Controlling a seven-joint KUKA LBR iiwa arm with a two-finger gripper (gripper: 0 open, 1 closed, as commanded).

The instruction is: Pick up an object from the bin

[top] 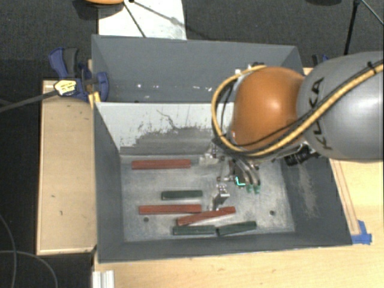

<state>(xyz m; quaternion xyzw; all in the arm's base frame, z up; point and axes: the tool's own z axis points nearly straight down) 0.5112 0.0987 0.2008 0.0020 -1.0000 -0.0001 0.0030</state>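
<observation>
Reaches in from the right, arm under an orange cover [267,110] looped with yellow-black cable. Hangs with the gripper [223,192] low inside the grey bin [114,179], right of centre, just above the right half of a tilted red-brown stick [207,216] on the floor. Fingers spread or pressed together: impossible to tell. Left of that stick and close to it, a flat red-brown stick [170,209]; behind this, a short dark green stick [182,194]. Along the front wall, end to end, a left front green stick [195,230] and a right front green stick [237,227], just beside the tilted one. Well apart, towards the back wall, a back red-brown stick [161,164].
</observation>
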